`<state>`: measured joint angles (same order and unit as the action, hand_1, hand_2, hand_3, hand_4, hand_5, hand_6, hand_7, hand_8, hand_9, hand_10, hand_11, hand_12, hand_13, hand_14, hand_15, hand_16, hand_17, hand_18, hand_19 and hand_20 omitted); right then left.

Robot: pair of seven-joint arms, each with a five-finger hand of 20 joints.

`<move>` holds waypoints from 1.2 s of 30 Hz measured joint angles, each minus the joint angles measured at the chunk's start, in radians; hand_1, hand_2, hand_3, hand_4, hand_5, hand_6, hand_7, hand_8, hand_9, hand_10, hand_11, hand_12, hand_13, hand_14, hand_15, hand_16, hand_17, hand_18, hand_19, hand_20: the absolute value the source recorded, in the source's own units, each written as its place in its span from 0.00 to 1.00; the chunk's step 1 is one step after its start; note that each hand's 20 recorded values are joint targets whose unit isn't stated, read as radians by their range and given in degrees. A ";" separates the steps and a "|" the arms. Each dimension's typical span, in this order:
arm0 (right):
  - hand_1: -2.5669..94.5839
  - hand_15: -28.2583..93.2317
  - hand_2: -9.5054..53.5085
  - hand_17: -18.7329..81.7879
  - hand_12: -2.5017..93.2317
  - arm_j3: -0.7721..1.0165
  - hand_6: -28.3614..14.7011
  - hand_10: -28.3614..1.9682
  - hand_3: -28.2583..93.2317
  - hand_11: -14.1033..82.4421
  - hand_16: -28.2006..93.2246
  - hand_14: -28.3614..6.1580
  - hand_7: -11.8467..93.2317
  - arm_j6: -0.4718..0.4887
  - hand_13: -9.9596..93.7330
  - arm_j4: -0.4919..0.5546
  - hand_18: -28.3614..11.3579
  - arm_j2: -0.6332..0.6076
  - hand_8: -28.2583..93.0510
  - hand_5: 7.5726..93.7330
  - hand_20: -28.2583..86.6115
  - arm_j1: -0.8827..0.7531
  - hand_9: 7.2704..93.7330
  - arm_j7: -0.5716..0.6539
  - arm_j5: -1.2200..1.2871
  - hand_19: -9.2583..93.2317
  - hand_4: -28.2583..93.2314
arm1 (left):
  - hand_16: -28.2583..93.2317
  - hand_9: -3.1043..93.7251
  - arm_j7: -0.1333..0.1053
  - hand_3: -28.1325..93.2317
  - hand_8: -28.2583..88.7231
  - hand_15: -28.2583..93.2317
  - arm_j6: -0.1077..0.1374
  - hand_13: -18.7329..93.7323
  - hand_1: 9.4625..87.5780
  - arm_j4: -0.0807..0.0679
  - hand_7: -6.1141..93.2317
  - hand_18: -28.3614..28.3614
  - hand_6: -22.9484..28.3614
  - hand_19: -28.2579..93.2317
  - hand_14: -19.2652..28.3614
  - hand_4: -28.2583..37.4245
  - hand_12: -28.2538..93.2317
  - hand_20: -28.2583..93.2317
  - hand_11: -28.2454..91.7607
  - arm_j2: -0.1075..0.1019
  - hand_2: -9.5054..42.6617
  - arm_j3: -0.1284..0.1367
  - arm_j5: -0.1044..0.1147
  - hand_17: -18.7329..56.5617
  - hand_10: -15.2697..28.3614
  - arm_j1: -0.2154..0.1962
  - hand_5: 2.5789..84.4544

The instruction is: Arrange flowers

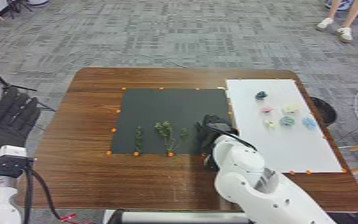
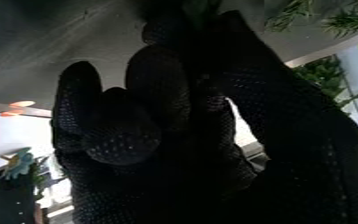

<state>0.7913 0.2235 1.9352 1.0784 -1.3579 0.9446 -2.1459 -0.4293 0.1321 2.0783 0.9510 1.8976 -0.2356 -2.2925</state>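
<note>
Over the black mat's right edge is my right hand (image 1: 213,127), curled downward. In the right wrist view the same hand (image 2: 158,115) has its thumb and a finger closed on a dark green sprig (image 2: 199,7), mostly hidden by the glove. Green sprigs lie on the black mat (image 1: 158,100): a thin one (image 1: 139,139), a larger branching one (image 1: 167,134) and a small one (image 1: 184,133). Several flower heads rest on the white board, among them a dark teal one (image 1: 261,95), a pink one (image 1: 267,109) and a blue one (image 1: 309,123). My left hand (image 1: 8,122) is open beside the table's left edge.
The brown table (image 1: 91,117) bears the mat and, to its right, the white board (image 1: 304,155). Orange markers line their edges. A dark round bin (image 1: 325,111) stands on the floor by the table's right edge. My right forearm crosses the board's lower left corner.
</note>
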 measured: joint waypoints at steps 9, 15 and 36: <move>0.36 0.85 0.00 0.52 0.52 0.010 0.50 0.35 0.84 0.69 0.58 0.40 0.44 0.081 0.82 0.014 0.00 0.005 0.18 0.75 0.48 0.019 0.75 0.002 0.009 0.89 0.09 | 0.20 0.38 -0.036 0.87 0.17 0.43 0.038 0.39 0.19 0.004 0.17 0.68 0.58 0.39 0.69 0.00 0.31 0.32 0.40 -0.009 0.43 -0.009 0.014 0.20 0.67 -0.005 0.49; 0.34 0.85 0.00 0.52 0.52 0.026 0.48 0.35 0.84 0.69 0.58 0.40 0.44 0.081 0.81 0.014 0.00 0.006 0.17 0.74 0.48 0.019 0.75 0.009 0.010 0.89 0.09 | 0.20 0.38 -0.037 0.87 0.17 0.43 0.042 0.39 0.19 0.005 0.17 0.68 0.58 0.39 0.69 0.00 0.31 0.32 0.39 -0.009 0.42 -0.009 0.015 0.20 0.67 -0.006 0.48; 0.32 0.84 0.00 0.50 0.46 0.090 0.39 0.23 0.82 0.63 0.57 0.38 0.21 0.110 0.80 0.036 0.00 -0.030 0.18 0.68 0.48 0.002 0.75 0.032 -0.008 0.88 0.09 | 0.20 0.37 -0.043 0.85 0.17 0.43 0.033 0.38 0.11 0.006 0.16 0.68 0.59 0.38 0.69 0.00 0.31 0.32 0.39 -0.009 0.46 0.001 0.033 0.20 0.67 -0.016 0.47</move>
<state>0.8813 0.3334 1.9716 1.0482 -1.3559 0.9761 -2.1543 -0.4725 0.1646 2.0843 0.9419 1.8986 -0.2027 -2.3087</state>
